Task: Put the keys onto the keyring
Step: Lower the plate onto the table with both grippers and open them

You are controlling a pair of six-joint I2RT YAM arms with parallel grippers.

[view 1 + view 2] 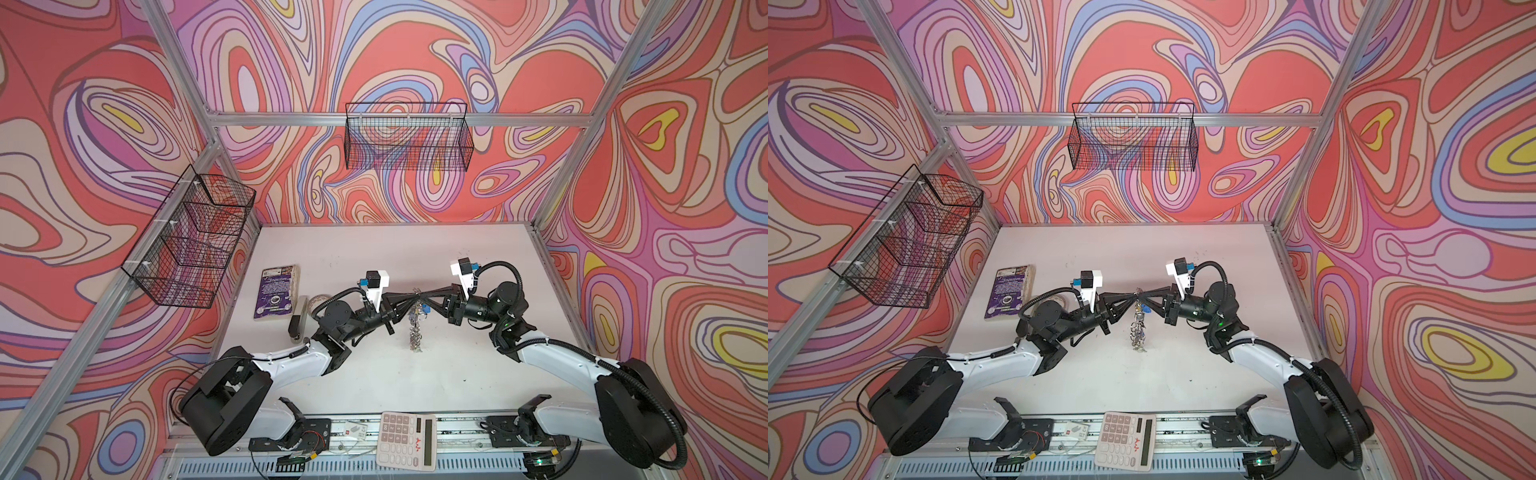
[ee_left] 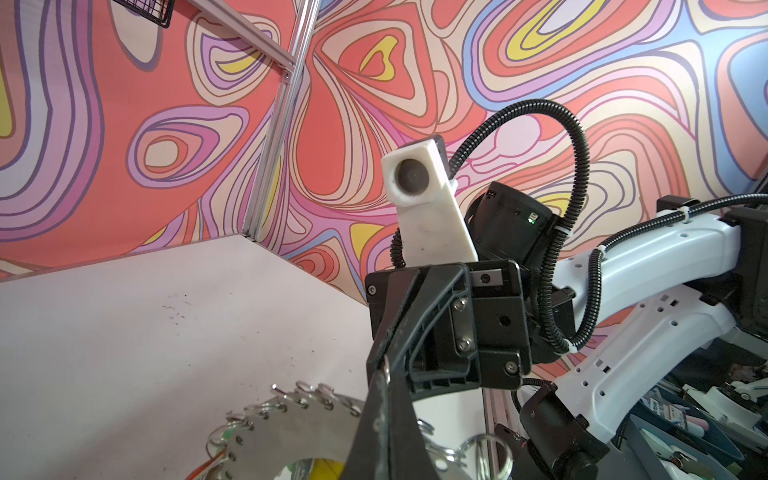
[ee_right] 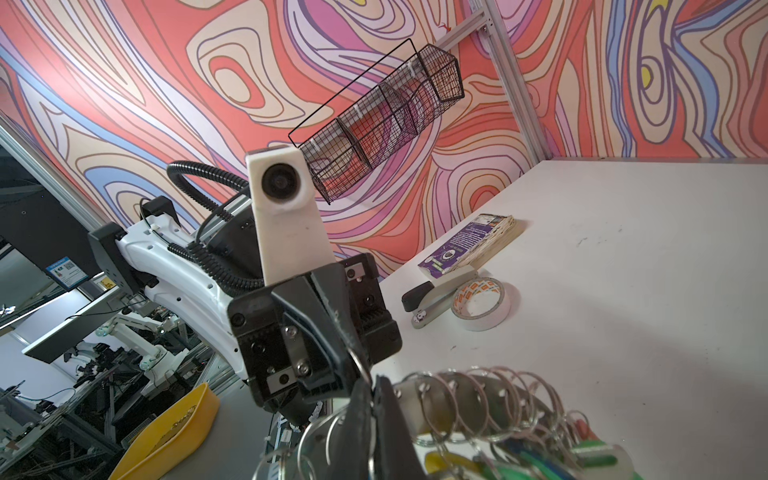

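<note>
Both claws meet above mid-counter (image 1: pixel 415 386). The left claw (image 1: pixel 411 296) comes in from 9 o'clock and the right claw (image 1: pixel 424 296) from 3 o'clock, tips almost touching. Each is pressed together on the rim of the keyring (image 1: pixel 415 328), which hangs edge-on off the counter. The keys (image 3: pixel 594 453) dangle toward 6 o'clock. From the wrist views I cannot tell whether either claw pinches the grey plate itself or only one of its split rings (image 3: pixel 490 399). Main risk, as I judge it: two arms are clamped on one stiff piece, so any mismatch in their motion will twist it and a thin ring could spring out of a pinch. If one side lets go, the loaded ring should swing on the other pinch and may drop. The tips are close enough to knock each other. I see no loose key in either claw. The tape roll (image 3: pixel 482 303) and stapler (image 3: pixel 432 299) lie well clear at 9 o'clock.
</note>
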